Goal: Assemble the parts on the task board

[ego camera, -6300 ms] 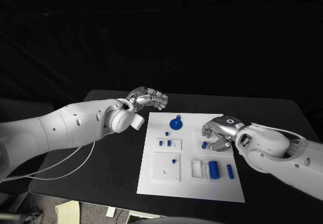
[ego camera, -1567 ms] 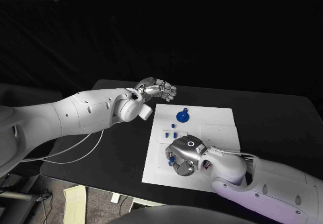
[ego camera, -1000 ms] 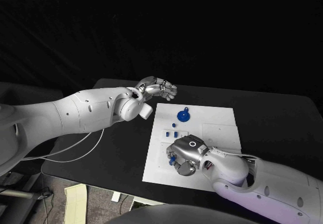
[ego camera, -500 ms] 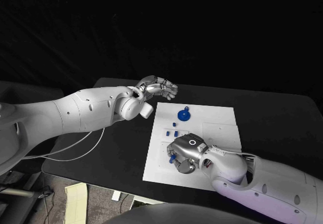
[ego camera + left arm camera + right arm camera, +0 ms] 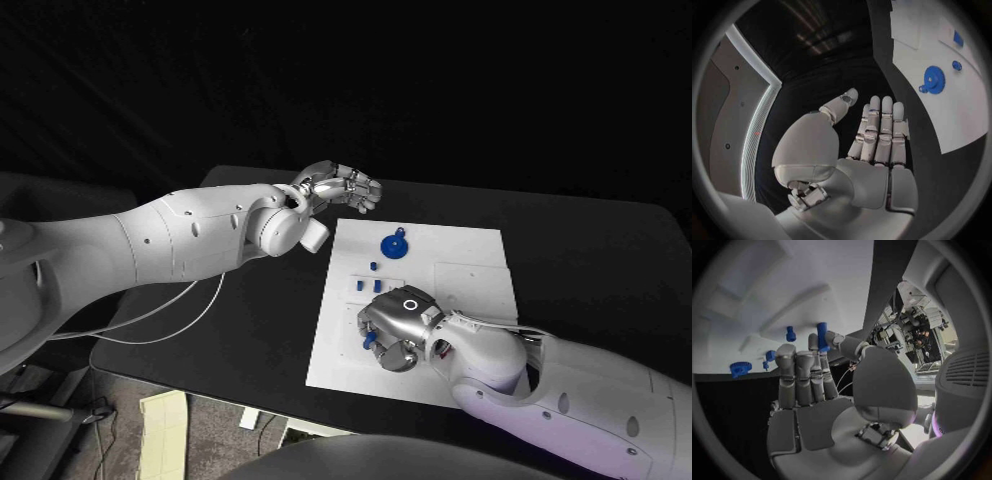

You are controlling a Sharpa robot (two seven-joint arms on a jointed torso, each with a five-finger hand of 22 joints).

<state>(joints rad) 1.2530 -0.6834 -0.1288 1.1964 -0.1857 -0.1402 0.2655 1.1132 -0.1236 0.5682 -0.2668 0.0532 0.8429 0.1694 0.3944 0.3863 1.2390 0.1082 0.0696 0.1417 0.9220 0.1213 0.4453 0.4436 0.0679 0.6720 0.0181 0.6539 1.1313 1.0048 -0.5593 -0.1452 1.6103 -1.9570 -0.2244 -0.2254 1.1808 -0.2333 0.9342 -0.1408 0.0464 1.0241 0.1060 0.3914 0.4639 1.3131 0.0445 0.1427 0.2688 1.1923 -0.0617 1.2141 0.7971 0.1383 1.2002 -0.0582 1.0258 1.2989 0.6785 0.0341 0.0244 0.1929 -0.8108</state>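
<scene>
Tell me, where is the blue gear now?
In the head view the blue gear lies on the far part of the task board, close to the left robot hand that hovers off its far left corner.

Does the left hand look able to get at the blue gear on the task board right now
Probably yes. The left hand hovers open just past the task board's far corner, and nothing lies between it and the blue gear.

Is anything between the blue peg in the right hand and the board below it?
Nothing visible. The right hand pinches a blue peg over the task board. Other small blue pieces lie beside it, not under it.
</scene>
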